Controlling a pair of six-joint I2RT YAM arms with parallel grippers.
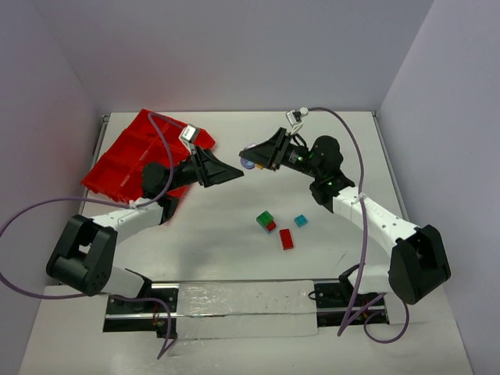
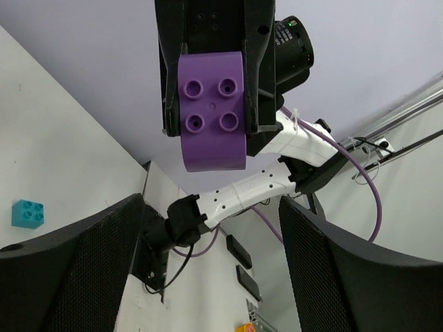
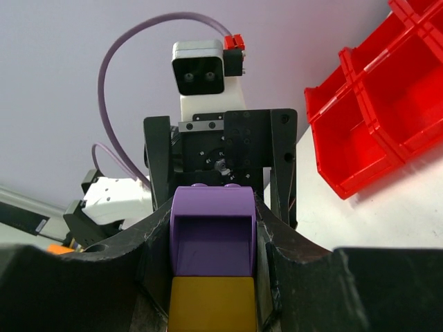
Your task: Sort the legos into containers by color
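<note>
White tabletop [image 1: 234, 258] boxed in by pale lavender walls, with both arms reaching in to meet above its middle. The right gripper [image 1: 251, 158] is clamped on a purple brick [image 3: 212, 235] that sits stacked on a yellow brick [image 3: 211, 301]. In the right wrist view both fingers press the sides of the pair, purple farther from the camera and yellow nearer. The pair is held up off the table. From the left wrist view the purple brick's [image 2: 211, 114] four studs face the left arm, and its far end is rounded.

The left gripper [image 1: 234, 173] points straight at that brick, tip to tip with the right one — close, though I cannot tell whether they touch. Its jaws stand wide apart with nothing between them; the two dark mesh-textured fingers [image 2: 83, 266] frame the bottom of its own view, below the brick.

Outward from there, three loose pieces lie on the table nearer the arm bases: a green brick on a red one [image 1: 266, 222], a cyan brick [image 1: 301, 221] just to its right, and a flat red brick [image 1: 287, 239] just in front of them. The red tray [image 1: 117, 156] of compartments lies at the far left — set at an angle behind the left arm.
</note>
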